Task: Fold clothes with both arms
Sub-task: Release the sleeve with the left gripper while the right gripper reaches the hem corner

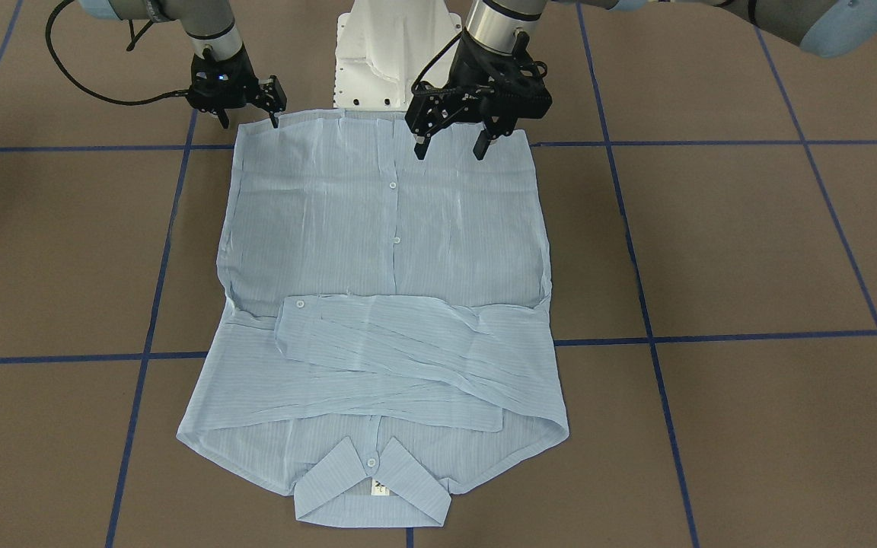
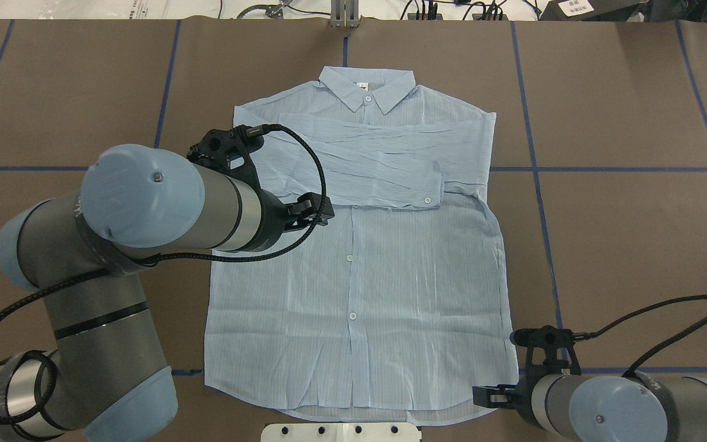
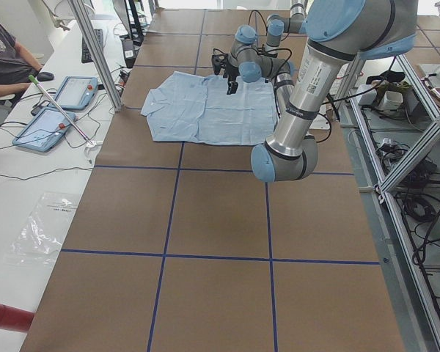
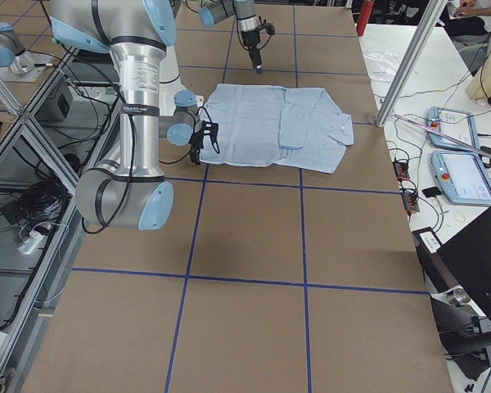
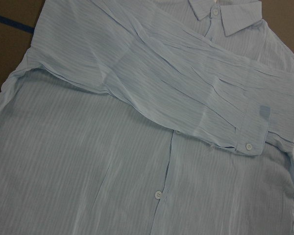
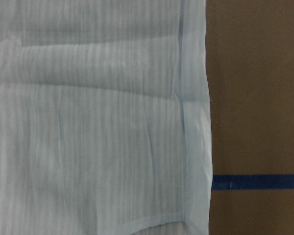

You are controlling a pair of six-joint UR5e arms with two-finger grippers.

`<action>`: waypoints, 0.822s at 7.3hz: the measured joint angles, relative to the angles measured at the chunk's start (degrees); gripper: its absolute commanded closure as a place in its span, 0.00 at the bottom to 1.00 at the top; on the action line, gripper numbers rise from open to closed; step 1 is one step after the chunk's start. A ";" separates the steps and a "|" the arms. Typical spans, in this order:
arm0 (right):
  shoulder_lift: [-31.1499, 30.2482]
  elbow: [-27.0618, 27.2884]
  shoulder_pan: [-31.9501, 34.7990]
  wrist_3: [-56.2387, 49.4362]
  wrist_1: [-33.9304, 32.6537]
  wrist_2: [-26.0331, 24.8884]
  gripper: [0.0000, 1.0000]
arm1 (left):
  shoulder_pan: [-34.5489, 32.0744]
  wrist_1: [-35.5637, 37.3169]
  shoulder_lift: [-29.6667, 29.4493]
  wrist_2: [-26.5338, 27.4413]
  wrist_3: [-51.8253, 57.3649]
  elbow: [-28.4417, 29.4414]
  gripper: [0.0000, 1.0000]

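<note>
The shirt lies flat on the bench, sleeves crossed over the chest. Both jaws stand apart above the hem; shift the left jaws outward to its corner before pinching evenly.

The shirt was made of thin, matt, light-blue cloth, finely striped and lightly creased, and small smooth white buttons were sewn on it. The bench was covered with matt brown paper-like sheeting, on which smooth blue tape was laid. The left arm and right arm were clad in satin grey metal with smooth light-blue caps. The left tool and right tool were formed of matt black material, and a braided black cable was seen.
</note>
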 measured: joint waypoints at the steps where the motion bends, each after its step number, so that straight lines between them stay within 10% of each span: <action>1: 0.02 -0.09 0.17 -0.02 -0.28 1.04 0.09 | 0.00 -0.03 0.00 0.00 0.00 0.01 0.01; 6: -0.39 -0.73 3.12 -0.03 -0.56 4.72 0.21 | 0.00 -0.35 0.07 0.08 0.00 0.24 0.01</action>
